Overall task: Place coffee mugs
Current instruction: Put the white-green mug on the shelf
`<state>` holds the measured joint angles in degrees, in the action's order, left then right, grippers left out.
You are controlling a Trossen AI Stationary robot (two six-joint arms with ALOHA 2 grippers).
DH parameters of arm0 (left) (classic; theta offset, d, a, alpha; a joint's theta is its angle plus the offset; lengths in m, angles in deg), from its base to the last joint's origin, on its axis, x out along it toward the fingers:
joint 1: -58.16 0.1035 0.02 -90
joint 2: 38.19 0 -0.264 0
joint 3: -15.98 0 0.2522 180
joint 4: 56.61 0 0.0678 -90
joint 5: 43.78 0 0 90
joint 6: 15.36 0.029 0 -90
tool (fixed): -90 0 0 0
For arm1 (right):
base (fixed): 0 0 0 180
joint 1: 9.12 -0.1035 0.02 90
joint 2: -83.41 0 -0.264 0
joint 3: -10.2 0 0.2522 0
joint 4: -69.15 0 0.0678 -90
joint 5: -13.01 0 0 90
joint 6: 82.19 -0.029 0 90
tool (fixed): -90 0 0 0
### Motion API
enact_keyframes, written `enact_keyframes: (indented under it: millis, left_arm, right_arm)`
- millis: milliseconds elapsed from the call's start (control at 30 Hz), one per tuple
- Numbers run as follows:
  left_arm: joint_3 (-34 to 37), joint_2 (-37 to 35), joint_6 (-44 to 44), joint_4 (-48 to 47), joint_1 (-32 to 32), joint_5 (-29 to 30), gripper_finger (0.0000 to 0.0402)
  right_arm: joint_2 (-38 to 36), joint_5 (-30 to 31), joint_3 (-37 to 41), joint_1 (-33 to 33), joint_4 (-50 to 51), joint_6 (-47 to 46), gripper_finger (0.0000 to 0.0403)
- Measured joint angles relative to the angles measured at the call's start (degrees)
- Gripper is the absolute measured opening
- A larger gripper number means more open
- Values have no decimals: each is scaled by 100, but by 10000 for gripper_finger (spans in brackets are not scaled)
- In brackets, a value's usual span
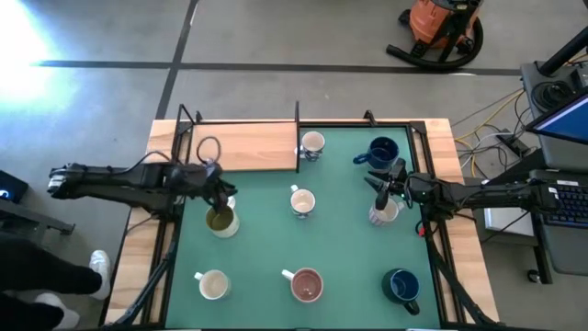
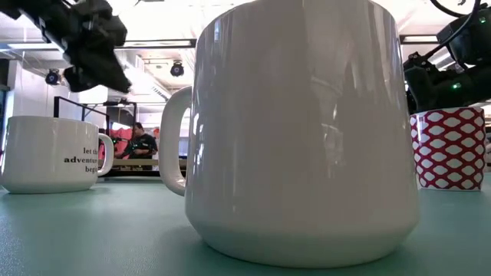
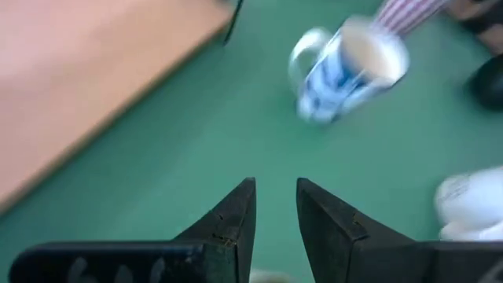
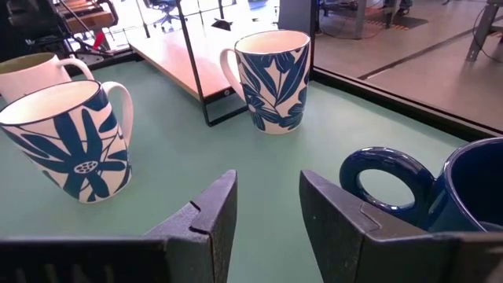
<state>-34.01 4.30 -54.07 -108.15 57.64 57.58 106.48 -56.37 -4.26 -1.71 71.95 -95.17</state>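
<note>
Left gripper (image 3: 275, 187) hangs empty over the mat, right one idle

Left fingers stand a bit apart with nothing between them, right over the green mug (image 1: 221, 221) near the mat's left edge. My guess is it's lining up a pick, so next it needs to drop down, get one finger inside the rim and clamp the wall. The right gripper (image 4: 267, 179) is partly open and empty too, parked between the navy mug (image 4: 464, 189) and a pale mug (image 1: 385, 213). Two floral mugs (image 1: 302, 201) sit mid-mat and three more mugs along the near edge. No idea where they're meant to end up, maybe the wood board (image 1: 243, 147).
</note>
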Motion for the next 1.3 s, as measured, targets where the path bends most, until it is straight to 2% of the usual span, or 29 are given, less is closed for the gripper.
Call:
enact_keyframes:
  millis: [133,333,600,867,1167,1300]
  left_arm:
    - [-367,436,-308,-545,-248,-4,76]
    - [-863,966,-539,-847,-882,-41,76]
    - [-1408,1653,-821,-2141,-1296,151,76]
    - [-1366,2043,-822,-2650,-1303,-205,76]
    - [-1203,2338,-686,-2829,-1294,-176,76]
    - [-1110,2516,-573,-2871,-1208,79,76]
  right_arm:
    - [0,0,2,1,2,-2,128]
    - [-1,0,1,0,1,2,128]
    - [-1,0,2,0,0,-2,128]
    - [-1,0,1,0,2,3,128]
    - [-2,0,0,-1,0,5,128]
    - [-1,0,2,-1,1,2,128]
